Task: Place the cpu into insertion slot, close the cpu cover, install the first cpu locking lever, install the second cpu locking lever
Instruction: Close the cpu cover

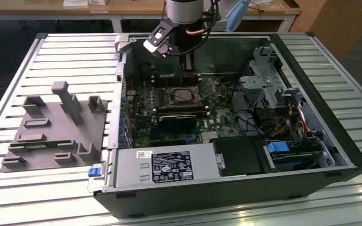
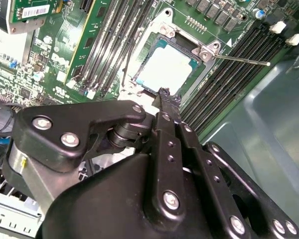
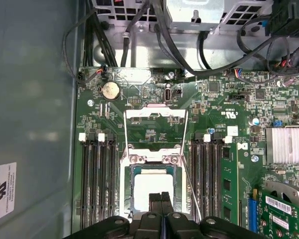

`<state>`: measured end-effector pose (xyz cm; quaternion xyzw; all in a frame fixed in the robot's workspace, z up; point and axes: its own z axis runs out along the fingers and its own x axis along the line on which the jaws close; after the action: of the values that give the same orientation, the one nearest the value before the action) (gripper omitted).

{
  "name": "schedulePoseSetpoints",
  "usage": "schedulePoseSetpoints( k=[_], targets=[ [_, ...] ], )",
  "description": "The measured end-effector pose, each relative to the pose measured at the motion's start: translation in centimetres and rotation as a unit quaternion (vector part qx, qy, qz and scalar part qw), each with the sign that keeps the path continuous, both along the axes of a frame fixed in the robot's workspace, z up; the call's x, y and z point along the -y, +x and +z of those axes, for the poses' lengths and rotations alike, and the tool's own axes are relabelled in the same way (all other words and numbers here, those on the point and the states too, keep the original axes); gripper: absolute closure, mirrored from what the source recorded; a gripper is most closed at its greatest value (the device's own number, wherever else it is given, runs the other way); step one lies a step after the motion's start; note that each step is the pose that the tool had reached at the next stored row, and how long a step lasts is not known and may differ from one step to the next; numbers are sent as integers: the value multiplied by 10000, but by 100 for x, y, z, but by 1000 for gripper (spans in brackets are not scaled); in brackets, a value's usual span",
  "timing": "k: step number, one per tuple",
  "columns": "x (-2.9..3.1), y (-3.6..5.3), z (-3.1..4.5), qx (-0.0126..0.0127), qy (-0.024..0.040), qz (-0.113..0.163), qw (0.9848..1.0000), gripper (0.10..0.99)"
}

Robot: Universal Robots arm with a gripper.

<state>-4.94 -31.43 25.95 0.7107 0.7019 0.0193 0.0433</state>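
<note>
Flat square cpu (image 3: 150, 185) with a matte silvery face sits in the dark-rimmed insertion slot (image 3: 154, 168) on the green board. The thin silver cpu cover (image 3: 156, 113), a windowed frame, lies flipped open beyond the slot. The black bolted pincer (image 2: 163, 95) has its fingers pressed together, empty, tips over the cpu's edge; contact unclear.

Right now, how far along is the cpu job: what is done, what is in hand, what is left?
Done: the cpu lies in the insertion slot. In hand: the shut gripper hangs over the cpu's edge, holding nothing. Left: the cpu cover is still flipped open, and both thin locking levers stand unlatched.
</note>
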Motion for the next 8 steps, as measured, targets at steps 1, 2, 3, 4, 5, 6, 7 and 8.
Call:
schedulePoseSetpoints(
  k=[1,2,3,4,5,6,7,8],
  targets=[
    [0,8,0,-1,0,1,10000,980],
    [0,20,1,-2,-1,0,10000,980],
    [0,33,1,-3,-1,0,10000,980],
    [0,49,1,-3,-1,-1,10000,980],
    [0,68,1,-4,-1,-1,10000,980],
    [0,91,1,-5,-1,-1,10000,980],
    [0,116,1,-6,-1,0,10000,980],
    [0,145,1,-8,-1,0,10000,980]
  ],
)
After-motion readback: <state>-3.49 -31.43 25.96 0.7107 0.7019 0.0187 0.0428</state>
